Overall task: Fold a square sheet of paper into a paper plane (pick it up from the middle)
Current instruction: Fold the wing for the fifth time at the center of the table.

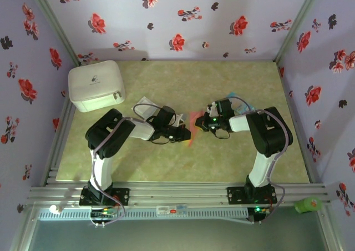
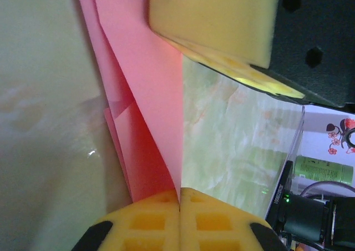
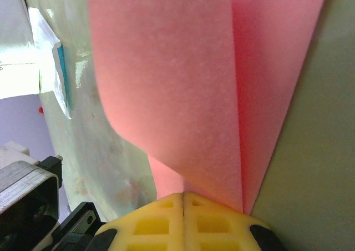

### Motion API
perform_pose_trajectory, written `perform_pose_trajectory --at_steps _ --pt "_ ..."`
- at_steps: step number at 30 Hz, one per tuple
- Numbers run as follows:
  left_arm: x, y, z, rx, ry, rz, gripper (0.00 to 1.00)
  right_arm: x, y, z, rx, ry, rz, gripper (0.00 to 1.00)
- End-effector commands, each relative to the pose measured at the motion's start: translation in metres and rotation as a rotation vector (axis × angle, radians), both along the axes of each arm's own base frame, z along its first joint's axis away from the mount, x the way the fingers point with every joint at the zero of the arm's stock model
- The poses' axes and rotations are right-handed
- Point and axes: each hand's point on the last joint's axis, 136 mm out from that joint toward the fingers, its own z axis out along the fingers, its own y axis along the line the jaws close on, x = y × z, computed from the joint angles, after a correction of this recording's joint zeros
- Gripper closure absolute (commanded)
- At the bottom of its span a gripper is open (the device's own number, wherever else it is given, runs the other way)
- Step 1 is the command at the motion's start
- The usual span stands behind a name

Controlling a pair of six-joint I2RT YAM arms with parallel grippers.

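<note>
Both left fingers [image 2: 178, 199] and right fingers [image 3: 184, 199] pinch the pink paper [image 2: 150, 95]; white box [image 1: 95, 85] apart.

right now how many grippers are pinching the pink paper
2. The left gripper is shut on the pink paper from its left side at mid-table; the right gripper is shut on it from the right, facing the other.

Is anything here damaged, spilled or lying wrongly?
No spill or tear shows. Only the paper, pinched by the left tool and the right tool, looks uneven: its folded layers do not line up along the edge.
</note>
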Motion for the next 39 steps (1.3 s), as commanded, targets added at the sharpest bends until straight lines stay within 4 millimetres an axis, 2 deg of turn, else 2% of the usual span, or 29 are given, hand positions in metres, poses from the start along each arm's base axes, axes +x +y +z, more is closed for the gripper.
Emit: perform_pose_trajectory --at_steps 1,5,9,12,22,27,29,31,34,37,39 --pt "-0.029 0.009 -0.011 0.053 0.074 -0.055 0.88 -0.018 -0.022 -0.037 -0.136 0.105 -0.031 0.98" --pt "-0.033 0.011 -0.007 0.051 0.071 -0.065 0.87 -0.019 -0.024 -0.038 -0.144 0.108 -0.031 0.97" --pt "-0.038 0.011 -0.005 0.047 0.068 -0.077 0.94 -0.019 -0.024 -0.037 -0.147 0.107 -0.030 0.98" --pt "-0.040 0.012 -0.006 0.050 0.069 -0.081 0.96 -0.020 -0.025 -0.038 -0.152 0.108 -0.032 0.98" --pt "-0.046 0.014 -0.005 0.057 0.084 -0.101 0.89 -0.022 -0.027 -0.040 -0.163 0.115 -0.028 0.98" --pt "-0.049 0.014 -0.003 0.056 0.082 -0.114 0.98 -0.023 -0.027 -0.041 -0.168 0.118 -0.026 0.98" --pt "-0.050 0.015 -0.004 0.064 0.085 -0.118 0.96 -0.023 -0.027 -0.041 -0.169 0.120 -0.025 0.97" --pt "-0.050 0.016 -0.005 0.068 0.086 -0.121 0.89 -0.024 -0.027 -0.041 -0.171 0.119 -0.024 0.98" --pt "-0.052 0.016 -0.005 0.071 0.088 -0.129 0.87 -0.023 -0.028 -0.041 -0.176 0.121 -0.022 0.98" --pt "-0.053 0.016 -0.005 0.074 0.088 -0.132 0.96 -0.023 -0.028 -0.041 -0.178 0.121 -0.021 0.98" --pt "-0.053 0.017 -0.004 0.075 0.085 -0.135 0.98 -0.024 -0.028 -0.041 -0.179 0.122 -0.021 0.98"
